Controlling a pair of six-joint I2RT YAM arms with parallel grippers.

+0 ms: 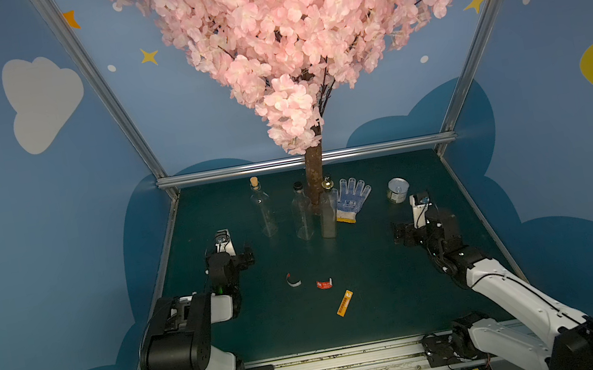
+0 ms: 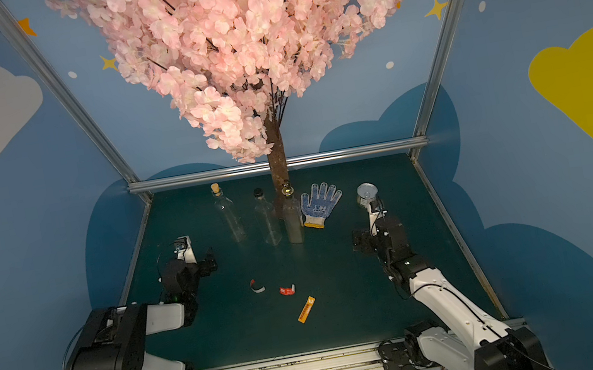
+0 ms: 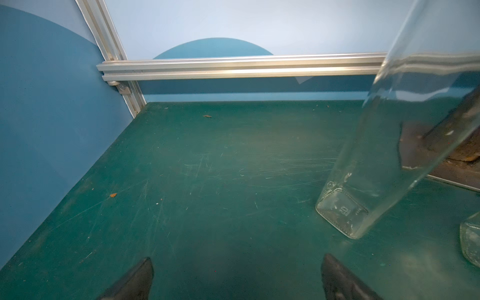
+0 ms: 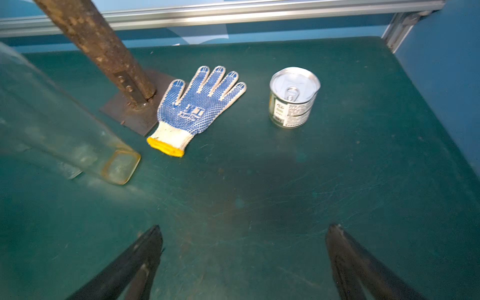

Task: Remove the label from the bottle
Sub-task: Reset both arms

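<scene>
Cork-stoppered bottle [image 1: 264, 211], black-capped bottle [image 1: 302, 213], frosted bottle [image 1: 327, 217] stand upright by the tree trunk [image 1: 316, 174], look bare; glass: stiff, slick, breakable, probably grip mid-body. Red label [image 1: 324, 283], orange label [image 1: 344, 303] lie loose on worktop [image 1: 387, 301] in front of trunk. Left end effector [image 3: 237, 258], right end effector [image 4: 244, 226] both released, empty, apart from bottles

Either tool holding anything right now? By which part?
Nothing held. Left tool and right tool are both open and empty above the dark green tabletop.

Bottles [image 1: 302, 213], trunk [image 1: 315, 174] crowd rear; near mat [image 1: 385, 285] passable.
</scene>
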